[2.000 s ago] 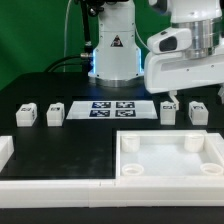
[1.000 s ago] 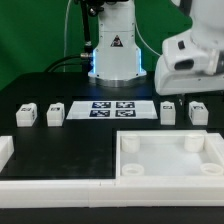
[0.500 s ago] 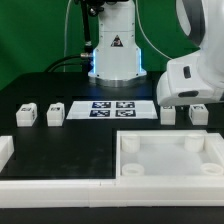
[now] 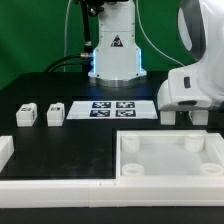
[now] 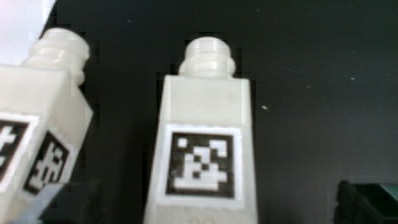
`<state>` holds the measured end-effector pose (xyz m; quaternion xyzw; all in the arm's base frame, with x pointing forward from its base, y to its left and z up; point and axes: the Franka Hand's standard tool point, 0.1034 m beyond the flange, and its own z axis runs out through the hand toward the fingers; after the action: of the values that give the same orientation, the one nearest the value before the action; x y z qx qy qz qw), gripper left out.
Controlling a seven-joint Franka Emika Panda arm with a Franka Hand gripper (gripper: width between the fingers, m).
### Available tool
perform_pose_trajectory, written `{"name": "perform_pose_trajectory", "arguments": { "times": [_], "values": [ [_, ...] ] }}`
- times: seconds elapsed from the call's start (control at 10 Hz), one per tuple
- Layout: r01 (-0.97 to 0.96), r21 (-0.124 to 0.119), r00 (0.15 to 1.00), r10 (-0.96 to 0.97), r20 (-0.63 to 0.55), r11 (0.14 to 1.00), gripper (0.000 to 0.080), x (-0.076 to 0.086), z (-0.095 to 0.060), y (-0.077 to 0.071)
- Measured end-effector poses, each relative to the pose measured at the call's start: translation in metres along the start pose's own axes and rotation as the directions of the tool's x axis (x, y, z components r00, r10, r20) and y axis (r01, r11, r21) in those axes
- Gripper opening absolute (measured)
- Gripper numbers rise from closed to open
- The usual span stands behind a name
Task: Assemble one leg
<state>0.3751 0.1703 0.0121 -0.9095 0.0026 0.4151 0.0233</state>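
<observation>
The gripper (image 5: 212,204) has come down and moved over since a moment ago. Now it hangs low over the pair of pegs at the exterior view's right. The leg (image 5: 208,140) it seems to be aiming at lies on the black table (image 4: 90,140), with its marker face up toward the wrist camera. A second leg (image 5: 43,110) lies just beside it, with a thin gap between them. The jaws stand wide apart, with a dark fingertip (image 5: 366,199) out to each side of the leg, and they hold nothing. I think the grab comes next. The big white tray piece (image 4: 170,177) sits near. Two more legs (image 4: 55,114) lie well apart from the pair, past the marker board (image 4: 108,108).
</observation>
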Motion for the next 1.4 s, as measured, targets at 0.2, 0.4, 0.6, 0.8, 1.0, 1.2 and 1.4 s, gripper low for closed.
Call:
{"name": "perform_pose_trajectory", "arguments": {
  "times": [0.2,0.4,0.6,0.8,1.0,1.2,1.4],
  "values": [
    [0.001,0.000,1.000,-0.001,0.002,1.000,0.0649,-0.0002,0.0017,0.0003],
    [0.002,0.000,1.000,-0.002,0.002,1.000,0.0540,-0.0002,0.0017,0.0003],
    [0.002,0.000,1.000,-0.002,0.002,1.000,0.0397,-0.0002,0.0017,0.0003],
    [0.002,0.000,1.000,-0.002,0.002,1.000,0.0291,-0.0002,0.0018,0.0003],
    [0.002,0.000,1.000,-0.002,0.002,1.000,0.0291,-0.0002,0.0018,0.0003],
    [0.002,0.000,1.000,-0.002,0.002,1.000,0.0291,-0.0002,0.0018,0.0003],
    [0.005,0.002,1.000,-0.005,-0.002,1.000,0.0291,0.0006,-0.0015,0.0007]
  ]
}}
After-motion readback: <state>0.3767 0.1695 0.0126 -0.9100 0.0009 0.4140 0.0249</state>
